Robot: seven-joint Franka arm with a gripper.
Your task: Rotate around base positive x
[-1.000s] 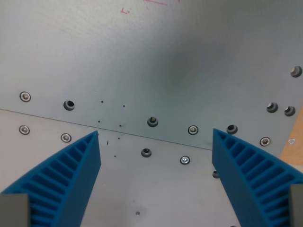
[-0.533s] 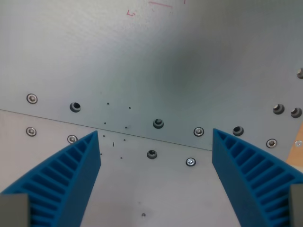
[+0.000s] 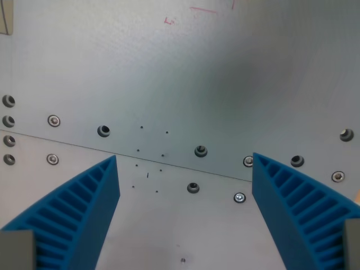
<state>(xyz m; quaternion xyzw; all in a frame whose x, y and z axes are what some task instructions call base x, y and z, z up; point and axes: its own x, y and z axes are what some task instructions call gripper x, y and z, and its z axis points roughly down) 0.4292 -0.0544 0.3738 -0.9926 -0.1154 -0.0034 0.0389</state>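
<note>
The end effector (image 3: 184, 169) stands wide apart, its two blue ribbed fingers (image 3: 79, 208) at the lower corners of the wrist view with nothing between them. Below lies the bench (image 3: 185, 73), a grey metal plate with a seam (image 3: 180, 170) running slightly downhill toward the wrist view's right. Screws and empty holes line both sides of the seam, and faint red marks (image 3: 194, 12) sit near the top edge.

The task names no object to handle; its subject is the arm's own pose, so no grasp is called for. The step in hand appears to be the rotation itself, carried out in free air above the plate.

Judged from this view, the next move calls for a steady turn about the base x axis, with the fingertips held clear of the plate.
</note>
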